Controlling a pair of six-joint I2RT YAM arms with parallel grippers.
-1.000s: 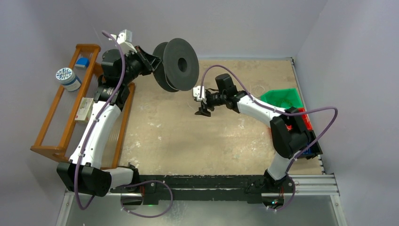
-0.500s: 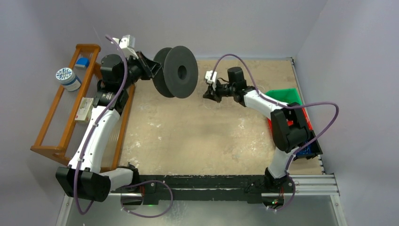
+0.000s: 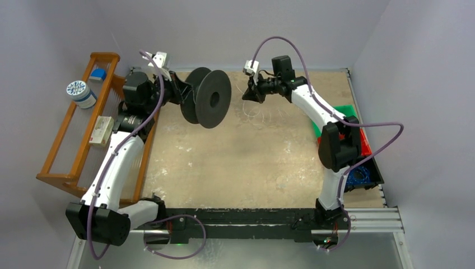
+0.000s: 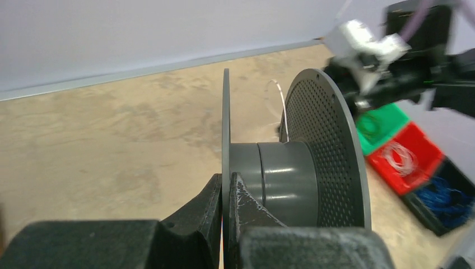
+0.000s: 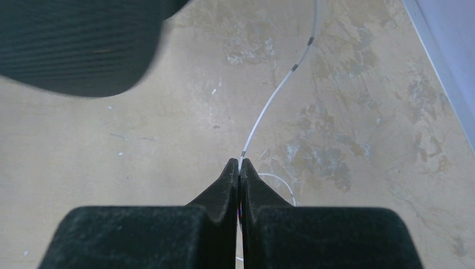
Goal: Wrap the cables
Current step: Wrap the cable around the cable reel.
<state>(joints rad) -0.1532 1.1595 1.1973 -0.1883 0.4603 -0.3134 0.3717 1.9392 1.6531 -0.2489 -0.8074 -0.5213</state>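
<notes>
Item: cable, a thin whitish wire with dark marks. It is nipped partway along in the clenched right gripper and runs off toward 1 o'clock in the wrist view, while slack loops lie on the table at about 12 o'clock in the top view, just right of the spool. The black spool, its hub seemingly bare, is held aloft at 11 o'clock by the left gripper, clamped on one flange rim. Handling, as judged: light, springy, slick, prone to curl and kink; grip near the end, pinch firmly, and feed onto the hub under gentle tension.
</notes>
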